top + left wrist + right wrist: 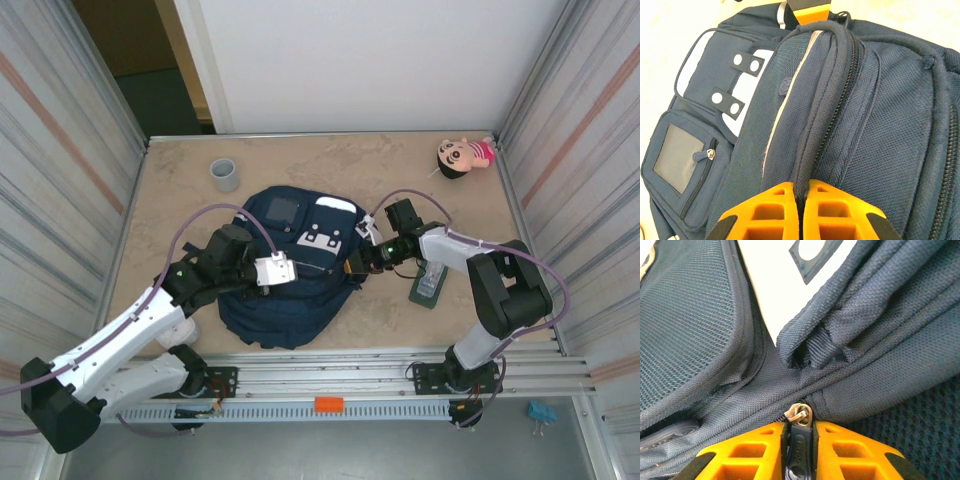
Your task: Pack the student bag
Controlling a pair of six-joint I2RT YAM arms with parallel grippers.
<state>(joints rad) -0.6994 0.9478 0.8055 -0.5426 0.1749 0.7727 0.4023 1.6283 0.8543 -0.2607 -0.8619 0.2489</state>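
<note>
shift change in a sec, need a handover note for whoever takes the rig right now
Grips: left pincer shut on a ridge of the student bag beside its main zip; right pincer still closing on the zip pull at the bag's edge nearest the right arm.
Things: the bag lies flat in the middle of the table; the grey cup, doll and dark green flat item lie outside it.
Done: the left grip is set; the zip still looks closed.
Left: draw the zip open, then probably load the loose items.
</note>
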